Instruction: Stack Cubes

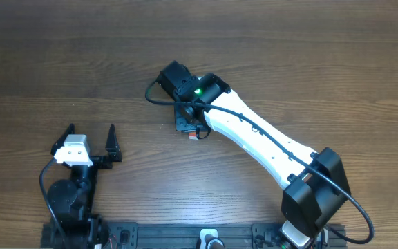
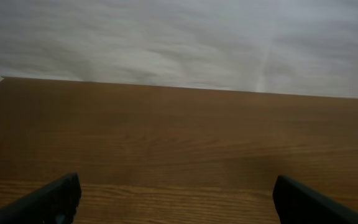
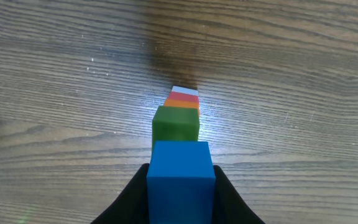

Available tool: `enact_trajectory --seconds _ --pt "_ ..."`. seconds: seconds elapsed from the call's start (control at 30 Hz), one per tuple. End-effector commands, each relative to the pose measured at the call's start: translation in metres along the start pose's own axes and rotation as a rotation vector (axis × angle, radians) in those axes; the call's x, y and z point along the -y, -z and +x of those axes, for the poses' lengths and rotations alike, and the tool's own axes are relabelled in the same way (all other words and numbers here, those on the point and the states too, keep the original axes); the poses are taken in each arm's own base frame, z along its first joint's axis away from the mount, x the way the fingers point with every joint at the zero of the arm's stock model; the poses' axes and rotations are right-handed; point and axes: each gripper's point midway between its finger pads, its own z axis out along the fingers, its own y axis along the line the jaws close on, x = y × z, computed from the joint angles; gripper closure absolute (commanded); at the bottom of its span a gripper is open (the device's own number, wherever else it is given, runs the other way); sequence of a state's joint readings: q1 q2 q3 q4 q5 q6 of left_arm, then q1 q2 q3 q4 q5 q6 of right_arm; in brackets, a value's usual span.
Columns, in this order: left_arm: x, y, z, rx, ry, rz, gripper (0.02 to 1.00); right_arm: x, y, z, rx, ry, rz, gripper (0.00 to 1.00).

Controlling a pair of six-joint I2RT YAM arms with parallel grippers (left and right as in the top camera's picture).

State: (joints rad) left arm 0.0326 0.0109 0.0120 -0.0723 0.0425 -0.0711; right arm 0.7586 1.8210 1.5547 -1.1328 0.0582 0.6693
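A brown wood-grain desk (image 1: 61,55) runs under everything, with a pale wall (image 2: 179,37) behind it in my left wrist view. The blue cube (image 3: 180,174) is clamped in my right claw (image 3: 180,208), one finger pressed flat on each of two opposite side faces. Directly under it stands the stack (image 3: 180,112). The green cube (image 3: 176,127) is on top, the orange cube (image 3: 182,103) is below that, and the pale cube (image 3: 186,91) is at the bottom against the desk. A thin reddish band shows between orange and pale, and I cannot tell whether it is a separate cube. The blue one sits squarely in line over the green, but I cannot tell whether they touch yet.

I judge these cubes rigid and light, with smooth, flat faces that could slip if I pinched near an edge or a corner. The right hold is the one I have: two parallel sides, about mid-height, faces square to my fingers, the underside free to land flat. They should not crush, so a firm squeeze looks safe. The weak part is the stack, which is tall and narrow with only its own weight steadying it. Any sideways push on the green cube would likely tip it.

My left claw (image 1: 90,131) rests well apart from the stack, by its own arm's base, fingers spread wide with nothing between them.
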Motion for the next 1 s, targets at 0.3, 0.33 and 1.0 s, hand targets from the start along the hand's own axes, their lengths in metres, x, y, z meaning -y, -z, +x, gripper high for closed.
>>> enact_trajectory --seconds 0.3,0.33,1.0 --pt "0.0003 0.0000 0.0018 0.000 -0.011 0.005 0.018 -0.0056 -0.0127 -0.0015 -0.011 -0.024 0.010 0.991" --pt "0.0003 0.0000 0.0018 0.000 -0.011 0.005 0.018 -0.0058 -0.0127 -0.0016 -0.010 -0.024 0.010 0.989" --pt "0.0003 0.0000 0.0018 0.000 -0.011 0.005 0.018 -0.0062 -0.0126 -0.0023 -0.008 -0.036 0.007 0.991"
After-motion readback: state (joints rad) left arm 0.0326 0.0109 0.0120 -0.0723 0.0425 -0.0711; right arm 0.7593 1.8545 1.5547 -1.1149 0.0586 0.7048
